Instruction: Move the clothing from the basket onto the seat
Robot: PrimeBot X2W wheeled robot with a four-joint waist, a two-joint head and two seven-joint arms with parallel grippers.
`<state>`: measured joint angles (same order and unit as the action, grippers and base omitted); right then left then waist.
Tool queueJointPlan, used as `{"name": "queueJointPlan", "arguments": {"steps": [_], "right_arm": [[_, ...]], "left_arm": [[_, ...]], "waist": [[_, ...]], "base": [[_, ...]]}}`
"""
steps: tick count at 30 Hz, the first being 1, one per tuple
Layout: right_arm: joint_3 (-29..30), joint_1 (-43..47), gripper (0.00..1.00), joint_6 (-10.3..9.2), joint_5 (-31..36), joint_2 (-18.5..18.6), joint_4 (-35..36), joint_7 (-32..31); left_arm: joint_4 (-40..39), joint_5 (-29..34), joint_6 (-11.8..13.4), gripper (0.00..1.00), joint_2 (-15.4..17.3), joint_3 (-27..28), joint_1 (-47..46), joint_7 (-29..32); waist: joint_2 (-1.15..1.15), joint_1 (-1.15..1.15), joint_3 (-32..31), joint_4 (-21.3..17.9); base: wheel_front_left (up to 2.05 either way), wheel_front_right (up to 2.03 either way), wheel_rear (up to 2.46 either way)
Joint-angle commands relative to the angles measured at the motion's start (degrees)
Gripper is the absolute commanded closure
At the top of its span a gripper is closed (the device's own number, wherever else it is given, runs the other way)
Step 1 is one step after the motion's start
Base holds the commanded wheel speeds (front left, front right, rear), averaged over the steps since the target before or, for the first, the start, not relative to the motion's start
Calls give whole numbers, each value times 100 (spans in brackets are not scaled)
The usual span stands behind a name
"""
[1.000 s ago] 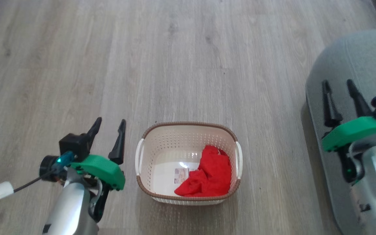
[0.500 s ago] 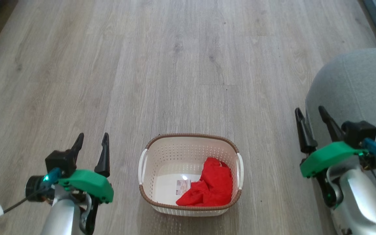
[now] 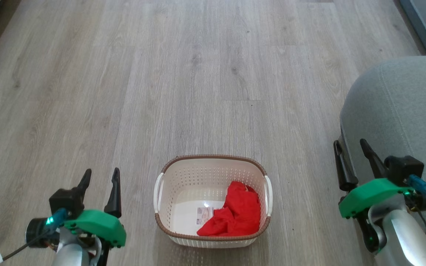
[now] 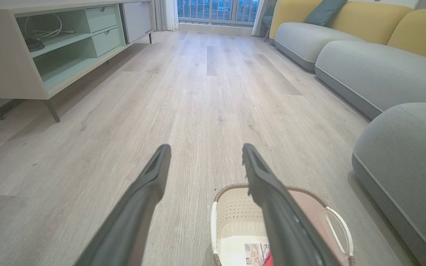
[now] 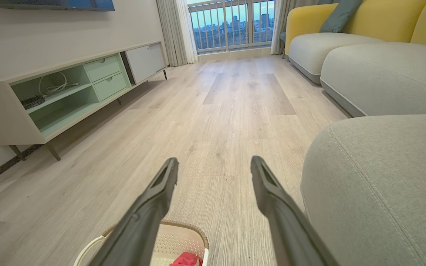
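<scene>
While the clothing (image 3: 235, 216) lies bunched in the basket (image 3: 213, 159), it takes up the right half of the tub, heaped against the right wall and the near rim. A small label (image 3: 205, 214) shows on the bare white bottom just to its left. This red heap stays below the brown rim and nothing touches it. White handles (image 3: 157, 192) stand at both short sides, and the basket sits upright on the wood floor (image 3: 198, 74), between the two arms. To its left, near but apart from it, the left gripper (image 3: 101, 171) hangs above the floor with its fingers spread wide and nothing between them. In the left wrist view the right finger crosses the basket's far rim, and a sliver of red shows at the bottom edge. On the other side a strip of floor separates the basket from the seat (image 3: 401, 107), whose rounded, stitched edge curves toward it. The right gripper (image 3: 349, 142) is at that edge, jaws likewise wide apart and empty; whether a finger touches the fabric cannot be told. From the right wrist, a corner of the basket with a bit of red lies at the lower left, with the seat close on the right. Farther off, more grey cushions (image 5: 383, 74) with yellow backs run along one wall, a low cabinet (image 5: 61, 96) with pale green shelves along the other, and a window (image 5: 231, 26) closes the room's far end.
</scene>
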<state>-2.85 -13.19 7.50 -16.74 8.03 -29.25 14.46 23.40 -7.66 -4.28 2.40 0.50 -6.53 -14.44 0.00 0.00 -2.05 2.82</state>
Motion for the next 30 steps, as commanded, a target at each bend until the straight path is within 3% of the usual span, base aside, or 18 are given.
{"name": "queueJointPlan", "arguments": {"steps": [1,15,30], "right_arm": [[-87,-105,0,-1,46,-3,198,53],[35,-193,0,-1,133,-66,369,53],[82,-1376,0,-1,343,-299,1040,53]], "left_arm": [[-221,-29,43,0,49,180,-171,-56],[-124,-111,-11,0,48,-87,-159,-56],[236,-340,-138,0,48,-696,-1191,-56]], "waist": [[0,0,10,0],[0,0,273,-95],[0,0,2502,-739]], "base": [[0,0,0],[0,0,0],[0,0,0]]}}
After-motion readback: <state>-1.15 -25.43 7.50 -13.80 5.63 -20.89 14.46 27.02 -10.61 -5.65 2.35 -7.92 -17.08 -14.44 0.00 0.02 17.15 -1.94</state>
